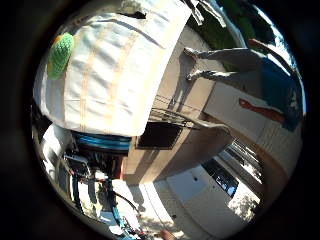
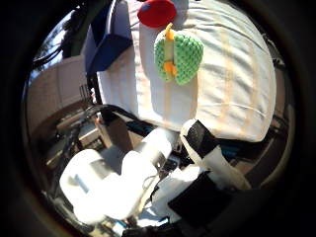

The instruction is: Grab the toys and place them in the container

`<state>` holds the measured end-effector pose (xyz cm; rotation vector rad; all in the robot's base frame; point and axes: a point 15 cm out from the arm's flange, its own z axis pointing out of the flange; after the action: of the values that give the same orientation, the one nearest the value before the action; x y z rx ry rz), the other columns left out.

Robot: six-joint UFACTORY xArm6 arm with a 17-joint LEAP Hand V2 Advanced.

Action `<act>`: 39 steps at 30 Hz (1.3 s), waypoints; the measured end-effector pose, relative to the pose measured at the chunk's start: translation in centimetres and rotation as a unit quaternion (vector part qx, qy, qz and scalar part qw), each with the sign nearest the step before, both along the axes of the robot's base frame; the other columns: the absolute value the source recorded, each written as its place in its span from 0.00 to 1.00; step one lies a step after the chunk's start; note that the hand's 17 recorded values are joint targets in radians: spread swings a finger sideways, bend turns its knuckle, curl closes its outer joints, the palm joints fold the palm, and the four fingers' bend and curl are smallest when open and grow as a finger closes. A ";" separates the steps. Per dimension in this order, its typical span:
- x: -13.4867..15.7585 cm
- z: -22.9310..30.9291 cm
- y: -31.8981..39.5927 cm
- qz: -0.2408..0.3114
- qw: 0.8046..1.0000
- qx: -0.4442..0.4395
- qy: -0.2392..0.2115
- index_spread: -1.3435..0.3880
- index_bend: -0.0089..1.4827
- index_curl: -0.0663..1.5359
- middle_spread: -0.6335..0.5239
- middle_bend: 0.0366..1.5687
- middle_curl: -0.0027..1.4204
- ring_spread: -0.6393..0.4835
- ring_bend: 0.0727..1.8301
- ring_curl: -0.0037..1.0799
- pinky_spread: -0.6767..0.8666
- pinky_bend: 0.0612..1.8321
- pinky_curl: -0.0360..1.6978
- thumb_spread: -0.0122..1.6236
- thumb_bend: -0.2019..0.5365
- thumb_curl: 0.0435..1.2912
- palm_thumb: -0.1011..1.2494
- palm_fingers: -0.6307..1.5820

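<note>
Little-finger view: the green knitted toy lies near the edge of the cream striped cloth-covered surface. Thumb view: the hand, fingers relaxed and empty, hangs apart from it; beside it lies a red plush toy, beyond them a blue container. A careless approach could nudge the green toy off the edge

My hand is built of chunky white shells with rounded ends, glossy in the sun. One of my fingers wears a black band near its tip, and a flat black block sits at its base. Darker black framework shows beneath the white casings.
</note>
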<state>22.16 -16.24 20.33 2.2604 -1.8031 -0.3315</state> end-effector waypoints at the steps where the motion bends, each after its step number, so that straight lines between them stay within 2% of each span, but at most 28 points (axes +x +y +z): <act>1: 0.2 -0.7 0.5 0.007 1.000 0.001 -0.002 0.69 0.10 0.19 0.64 0.09 0.22 0.81 0.16 0.32 0.70 0.25 0.19 0.73 0.24 0.21 0.51 0.30; 13: 2.8 -2.0 2.7 0.020 0.999 0.014 -0.040 0.69 0.11 0.19 0.65 0.08 0.22 0.81 0.18 0.32 0.70 0.27 0.19 0.72 0.24 0.21 0.52 0.29; 17: 3.5 -3.2 3.8 0.025 0.999 0.013 -0.034 0.69 0.12 0.19 0.65 0.09 0.22 0.81 0.18 0.31 0.70 0.26 0.18 0.71 0.25 0.22 0.54 0.30; 22: 4.0 -5.0 6.0 0.043 0.999 0.013 -0.024 0.72 0.11 0.19 0.61 0.11 0.23 0.80 0.19 0.31 0.70 0.25 0.17 0.71 0.24 0.22 0.55 0.34; 24: 4.1 -5.4 6.6 0.044 0.999 0.011 -0.020 0.74 0.09 0.18 0.58 0.12 0.24 0.79 0.24 0.33 0.70 0.28 0.17 0.71 0.25 0.22 0.56 0.42; 26: 4.3 -6.0 7.5 0.048 0.999 0.008 -0.013 0.73 0.04 0.15 0.53 0.19 0.27 0.74 0.39 0.38 0.69 0.34 0.18 0.70 0.25 0.23 0.58 0.58; 27: 4.5 -6.1 7.9 0.051 0.999 0.007 -0.011 0.72 0.04 0.14 0.52 0.21 0.28 0.73 0.42 0.40 0.69 0.36 0.19 0.70 0.24 0.23 0.58 0.60; 28: 4.5 -6.2 8.1 0.052 0.999 0.006 -0.009 0.69 0.05 0.13 0.49 0.30 0.33 0.70 0.52 0.47 0.68 0.36 0.20 0.70 0.25 0.23 0.59 0.62; 30: 4.5 -6.1 8.2 0.051 0.999 0.007 -0.010 0.67 0.07 0.11 0.46 0.38 0.37 0.66 0.60 0.54 0.67 0.39 0.23 0.69 0.25 0.23 0.59 0.63; 32: 4.6 -6.1 8.1 0.048 0.999 0.007 -0.013 0.65 0.08 0.10 0.44 0.43 0.40 0.64 0.64 0.58 0.67 0.43 0.25 0.69 0.25 0.24 0.60 0.65; 35: 5.2 -4.8 7.4 0.036 0.999 0.002 -0.036 0.62 0.12 0.07 0.41 0.49 0.44 0.61 0.66 0.60 0.66 0.53 0.27 0.69 0.26 0.25 0.63 0.74; 36: 5.0 -4.7 7.2 0.032 0.999 0.002 -0.035 0.60 0.15 0.07 0.41 0.52 0.46 0.60 0.66 0.60 0.66 0.59 0.29 0.68 0.27 0.26 0.65 0.81; 39: 4.1 -4.3 7.4 0.018 1.000 0.012 -0.017 0.57 0.20 0.07 0.40 0.56 0.49 0.57 0.67 0.63 0.64 0.66 0.32 0.68 0.29 0.28 0.69 0.82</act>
<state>26.22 -8.88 16.02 2.3258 -1.7814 -0.3111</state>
